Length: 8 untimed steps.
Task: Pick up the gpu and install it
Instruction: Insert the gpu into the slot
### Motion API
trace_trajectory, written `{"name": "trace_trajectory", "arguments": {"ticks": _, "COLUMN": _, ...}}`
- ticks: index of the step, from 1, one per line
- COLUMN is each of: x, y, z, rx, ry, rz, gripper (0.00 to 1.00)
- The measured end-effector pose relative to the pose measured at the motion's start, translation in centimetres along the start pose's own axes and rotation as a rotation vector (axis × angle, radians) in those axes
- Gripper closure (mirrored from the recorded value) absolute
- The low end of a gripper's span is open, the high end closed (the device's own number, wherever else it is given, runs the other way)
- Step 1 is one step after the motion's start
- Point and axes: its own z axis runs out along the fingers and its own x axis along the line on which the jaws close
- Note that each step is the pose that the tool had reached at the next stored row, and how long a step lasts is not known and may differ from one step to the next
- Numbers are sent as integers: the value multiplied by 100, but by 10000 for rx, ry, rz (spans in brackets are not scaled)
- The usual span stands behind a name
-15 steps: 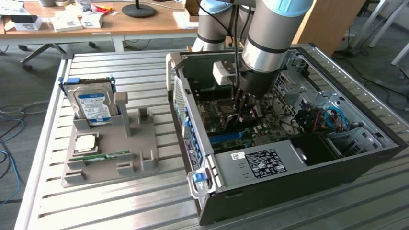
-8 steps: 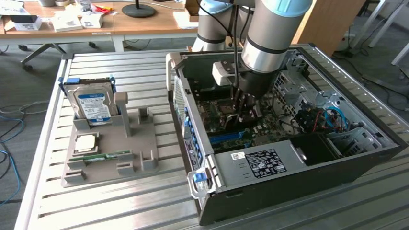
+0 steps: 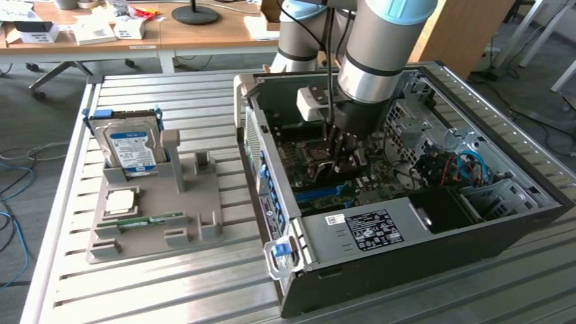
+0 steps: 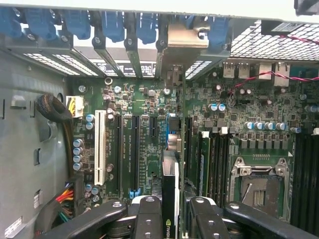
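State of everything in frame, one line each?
gpu: gripped edge-on, above the motherboard slots; seating unclear.
pincer: shut on the gpu.
PC case: on its side, open.
hard drive: upright in the tray.
memory stick: on its long edge in the tray.

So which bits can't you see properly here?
- Wrist view: the gpu is edge-on, its face hidden; the picture edge cuts its end off inside the gripper.
- Wrist view: the card hides the motherboard right under it.
- Exterior view: the arm hides part of the motherboard.
- Exterior view: the hard drive label's words are too small.
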Motion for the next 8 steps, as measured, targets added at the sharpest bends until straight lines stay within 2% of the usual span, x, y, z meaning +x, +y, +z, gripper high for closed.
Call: {"name": "trace_trajectory", "arguments": {"ticks": 8, "x": 0, "y": 20, "z": 28, "rx": -1, "ry": 1, "rz": -1, "gripper": 74}}
